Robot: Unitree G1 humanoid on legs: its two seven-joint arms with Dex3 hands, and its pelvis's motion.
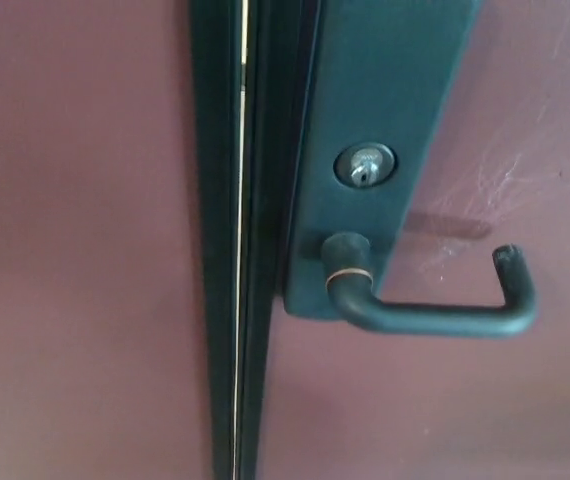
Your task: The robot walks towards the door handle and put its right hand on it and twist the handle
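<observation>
No robot hand shows in the head view, so neither the left nor the right one can be judged for how its fingers stand. What fills the view is a reddish-brown door (445, 400) with a dark handle (435, 318) on a dark plate (385, 90), and a silver keyhole (365, 165) just above the handle's neck. Left of the plate runs the dark door edge (240, 240), with a thin bright line of light in the gap.

The handle lies level in the lower right of centre, its bar running rightward from the neck and ending in a tip (510, 262) turned back toward the door. The step in hand appears to be the reach with the right hand. To do it well, the hand should come in from the right, fingers apart, and settle over the bar near its bent end, where leverage is best, not at the neck. Once the fingers wrap the bar, the press should go downward, turning about the neck.
</observation>
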